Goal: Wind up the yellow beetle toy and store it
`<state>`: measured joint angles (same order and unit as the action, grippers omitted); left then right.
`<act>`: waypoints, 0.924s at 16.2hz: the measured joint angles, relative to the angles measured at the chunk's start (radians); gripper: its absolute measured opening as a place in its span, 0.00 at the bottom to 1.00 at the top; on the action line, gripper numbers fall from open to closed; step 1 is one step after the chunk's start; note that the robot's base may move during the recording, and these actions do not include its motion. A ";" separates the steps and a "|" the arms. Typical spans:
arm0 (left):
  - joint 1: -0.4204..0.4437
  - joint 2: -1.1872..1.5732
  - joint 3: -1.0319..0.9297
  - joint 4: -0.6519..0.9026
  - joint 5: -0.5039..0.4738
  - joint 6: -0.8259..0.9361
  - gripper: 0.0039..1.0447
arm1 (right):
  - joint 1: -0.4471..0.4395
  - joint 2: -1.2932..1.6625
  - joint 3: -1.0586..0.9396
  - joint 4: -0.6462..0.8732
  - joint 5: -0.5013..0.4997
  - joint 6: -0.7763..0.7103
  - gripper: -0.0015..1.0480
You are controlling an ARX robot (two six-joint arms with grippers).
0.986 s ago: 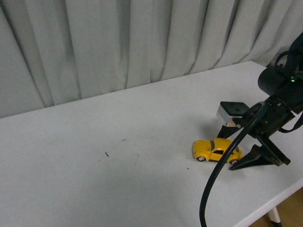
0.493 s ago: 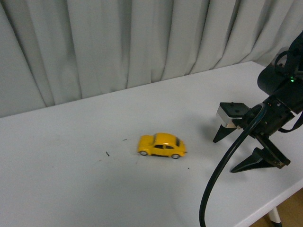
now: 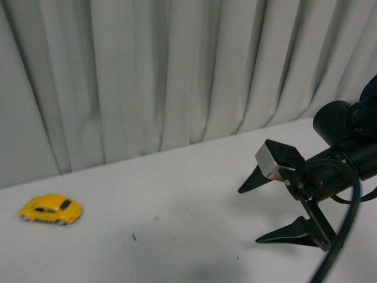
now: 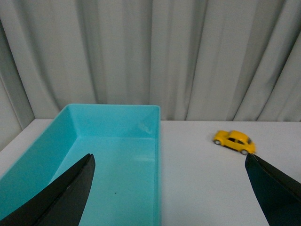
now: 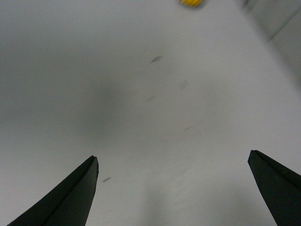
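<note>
The yellow beetle toy [image 3: 51,210] stands on its wheels on the white table at the far left of the front view, far from my right gripper [image 3: 262,212]. That gripper is open and empty, low over the table at the right. In the right wrist view the toy [image 5: 191,2] is a small blur at the picture's edge, beyond the open gripper [image 5: 176,188]. In the left wrist view the toy [image 4: 234,141] stands on the table beside a turquoise bin [image 4: 157,141]. My left gripper [image 4: 171,188] is open and empty, short of both; it does not show in the front view.
Grey curtains [image 3: 177,76] hang behind the table's far edge. The turquoise bin is empty and shows only in the left wrist view. A few small dark specks [image 3: 134,237] mark the tabletop. A black cable [image 3: 341,236] hangs from the right arm.
The toy has rolled left across the table, away from my right gripper, from between its fingers to the far left. The front view has shifted, with the right gripper now slightly lower in it.
</note>
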<state>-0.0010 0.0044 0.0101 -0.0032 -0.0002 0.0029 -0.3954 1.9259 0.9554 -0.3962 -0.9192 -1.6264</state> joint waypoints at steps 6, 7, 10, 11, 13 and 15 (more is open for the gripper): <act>0.000 0.000 0.000 0.000 0.000 0.000 0.94 | -0.017 -0.230 0.152 -0.063 -0.092 0.132 0.93; 0.000 0.000 0.000 0.000 0.000 0.000 0.94 | -0.016 -0.225 0.152 -0.065 -0.084 0.129 0.93; 0.000 0.000 0.000 0.000 0.000 0.000 0.94 | -0.009 -0.227 0.130 0.087 -0.064 0.179 0.93; 0.000 0.000 0.000 0.000 0.000 0.000 0.94 | -0.010 -0.227 0.126 0.134 -0.055 0.217 0.93; 0.000 0.000 0.000 0.000 0.000 0.000 0.94 | -0.011 -0.259 0.126 0.249 -0.058 0.319 0.93; 0.000 0.000 0.000 0.000 0.000 0.000 0.94 | -0.012 -0.319 0.140 0.332 -0.082 0.433 0.93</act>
<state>-0.0010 0.0044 0.0101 -0.0032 -0.0002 0.0029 -0.4072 1.6070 1.0950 -0.0643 -1.0012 -1.1931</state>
